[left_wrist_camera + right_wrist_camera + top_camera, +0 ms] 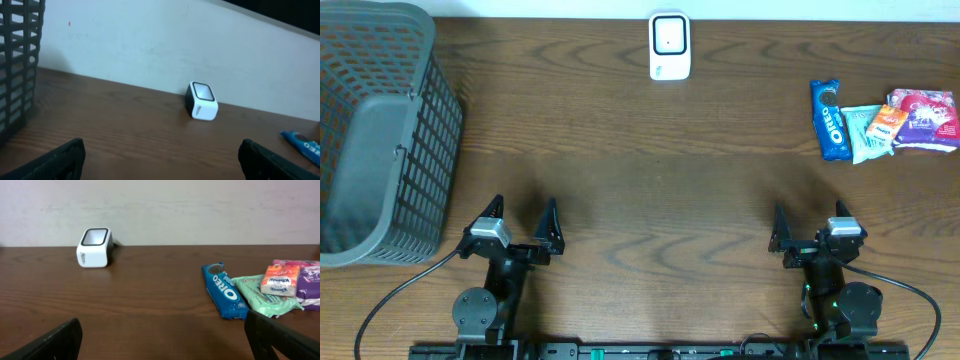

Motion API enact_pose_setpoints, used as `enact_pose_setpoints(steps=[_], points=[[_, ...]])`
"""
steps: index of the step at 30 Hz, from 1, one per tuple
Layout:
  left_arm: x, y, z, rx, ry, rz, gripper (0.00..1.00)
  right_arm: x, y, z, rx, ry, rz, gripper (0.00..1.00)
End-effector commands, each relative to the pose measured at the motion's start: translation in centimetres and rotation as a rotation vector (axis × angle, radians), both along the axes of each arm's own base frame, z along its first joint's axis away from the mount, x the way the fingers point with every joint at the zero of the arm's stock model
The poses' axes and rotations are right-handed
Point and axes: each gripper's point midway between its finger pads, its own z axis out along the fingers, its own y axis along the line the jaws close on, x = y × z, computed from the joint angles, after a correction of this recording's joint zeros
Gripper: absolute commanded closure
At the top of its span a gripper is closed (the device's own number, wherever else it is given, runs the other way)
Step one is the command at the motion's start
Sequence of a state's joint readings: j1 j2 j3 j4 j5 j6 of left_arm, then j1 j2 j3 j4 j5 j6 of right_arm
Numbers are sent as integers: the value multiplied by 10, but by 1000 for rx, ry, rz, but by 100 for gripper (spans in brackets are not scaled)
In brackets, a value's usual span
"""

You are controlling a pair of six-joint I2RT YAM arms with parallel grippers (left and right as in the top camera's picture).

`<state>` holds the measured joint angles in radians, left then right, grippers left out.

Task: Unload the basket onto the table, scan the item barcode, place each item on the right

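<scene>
Blue plastic Oreo biscuit packet (829, 119), where does it lie?

Far right of the dark wooden worktop (660, 180), label up, long axis running away from the arms, far end tipped slightly left, just beside a pale green packet (865, 135).

Anything hard to see?

Its barcode cannot be made out; the left wrist view shows only one end.

And the jaws?

Both released: left jaws and right jaws grasp nothing, well apart from it
</scene>
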<state>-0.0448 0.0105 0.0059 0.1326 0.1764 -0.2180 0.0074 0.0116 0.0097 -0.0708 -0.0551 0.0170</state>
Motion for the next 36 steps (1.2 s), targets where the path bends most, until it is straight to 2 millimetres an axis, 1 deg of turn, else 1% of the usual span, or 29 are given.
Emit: enact_pose_setpoints(steps=[1, 3, 9, 14, 17, 22, 36], points=[[0, 5, 3, 52, -22, 28, 2, 0, -1, -1, -11, -1, -3, 1], [1, 9, -5, 65, 8, 40, 2, 0, -1, -1, -11, -1, -3, 1], [-1, 23, -47, 68, 181, 94, 2, 0, -1, -1, -11, -1, -3, 1], [-1, 25, -46, 99, 174, 99, 2, 0, -1, -1, -11, -2, -3, 1], [-1, 20, -46, 159, 164, 68, 2, 0, -1, -1, -11, -1, -3, 1], [-1, 21, -46, 222, 157, 68, 2, 0, -1, -1, -11, -1, -3, 1], [-1, 27, -47, 224, 164, 105, 2, 0, -1, -1, -11, -1, -3, 1]])
